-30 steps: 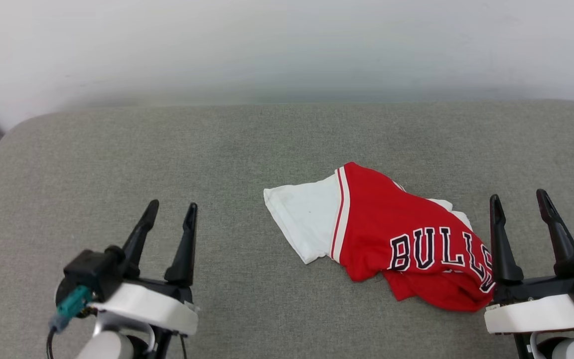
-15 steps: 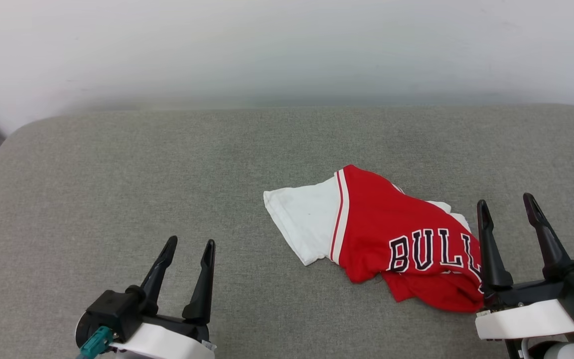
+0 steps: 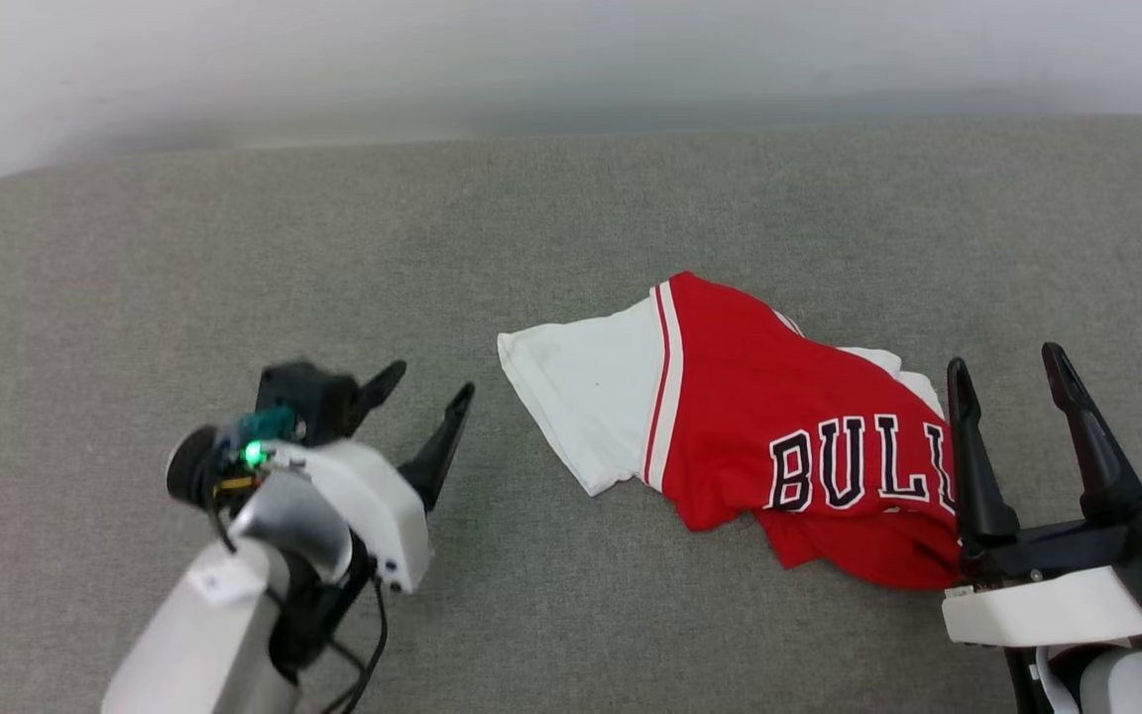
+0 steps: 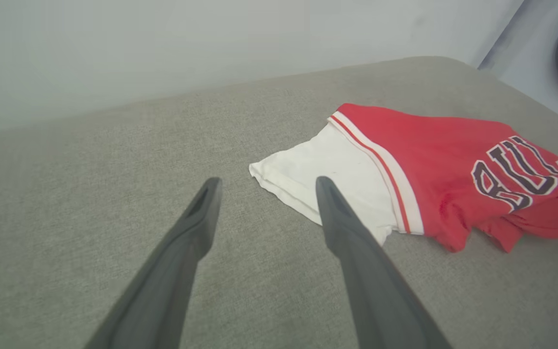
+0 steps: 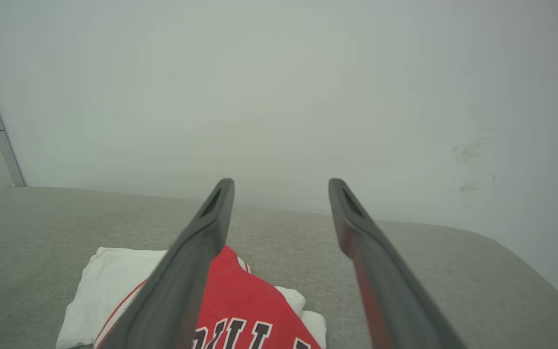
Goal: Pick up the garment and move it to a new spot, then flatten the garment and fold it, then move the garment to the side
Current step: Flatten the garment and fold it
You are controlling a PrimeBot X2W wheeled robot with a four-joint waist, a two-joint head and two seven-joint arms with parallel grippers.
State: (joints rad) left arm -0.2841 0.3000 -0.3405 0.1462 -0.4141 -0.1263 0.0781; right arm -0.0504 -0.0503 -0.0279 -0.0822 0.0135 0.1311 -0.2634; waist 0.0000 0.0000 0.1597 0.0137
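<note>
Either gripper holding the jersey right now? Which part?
Nothing is held. The left gripper is open, short of the white sleeve of the jersey. The right gripper is open by its red end, with nothing between the fingers.

Just a big grey fabric cushion (image 3: 571, 198) with rounded far corners, plain white wall (image 3: 571, 50) right behind it, few faint scuff marks (image 5: 470, 155) on its right side.

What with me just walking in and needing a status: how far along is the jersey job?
Done: nothing yet; the garment lies crumpled, not flattened, on the grey cushion. In hand: the left gripper, open, points at its white sleeve without touching it; the right gripper, open, holds nothing at the lettered end. Left: pick up, move, flatten, fold, set aside.
</note>
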